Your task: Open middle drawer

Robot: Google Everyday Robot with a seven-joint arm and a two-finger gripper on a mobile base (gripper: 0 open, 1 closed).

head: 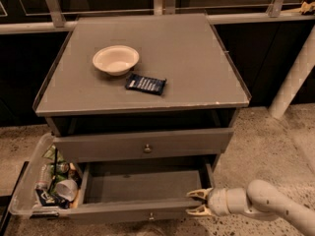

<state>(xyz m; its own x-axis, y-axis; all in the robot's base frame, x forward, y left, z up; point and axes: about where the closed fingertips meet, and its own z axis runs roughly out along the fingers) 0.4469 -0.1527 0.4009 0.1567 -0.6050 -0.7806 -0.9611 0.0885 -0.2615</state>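
Gripper [197, 202], fingers spread, at front cnr of flat grey middle drawer [114, 213].

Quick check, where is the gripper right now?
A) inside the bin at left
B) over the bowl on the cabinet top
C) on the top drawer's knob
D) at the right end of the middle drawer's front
D: the gripper sits at the right end of the front of the pulled-out middle drawer, jaws apart, one above and one below that front's edge.
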